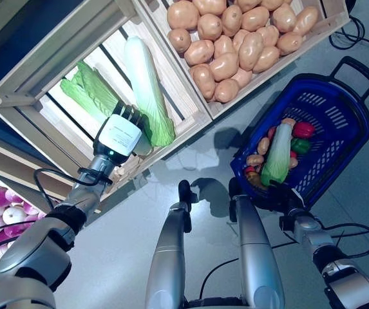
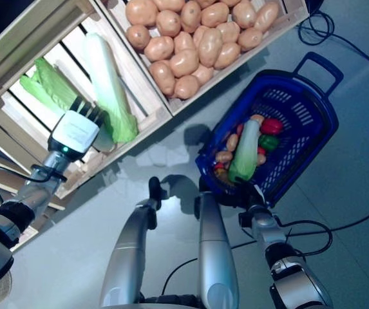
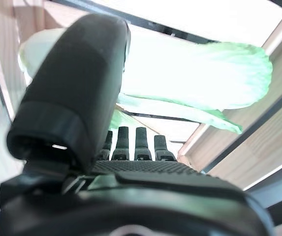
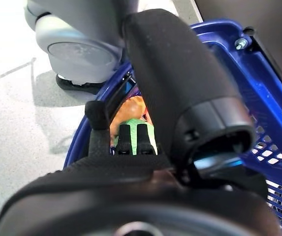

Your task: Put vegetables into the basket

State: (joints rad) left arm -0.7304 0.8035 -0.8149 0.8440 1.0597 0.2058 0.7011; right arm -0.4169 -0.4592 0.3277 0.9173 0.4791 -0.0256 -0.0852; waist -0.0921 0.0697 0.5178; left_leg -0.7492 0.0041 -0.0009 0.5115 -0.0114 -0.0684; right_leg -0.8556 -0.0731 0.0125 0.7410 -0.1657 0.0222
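Left hand (image 1: pixel 121 132) reaching into crate (image 1: pixel 39 74) upper left, fingers straight by cabbage (image 1: pixel 147 87). Right hand (image 1: pixel 275 196) open at basket (image 1: pixel 348 125) rim, lower right.

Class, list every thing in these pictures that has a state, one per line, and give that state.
left hand: open, fingers straight, reaching into the left crate at the cabbages
right hand: at the basket's near rim; open
cabbage: lying in the left crate
blue basket: on the floor, partly filled, handle raised
potato crate: full of potatoes
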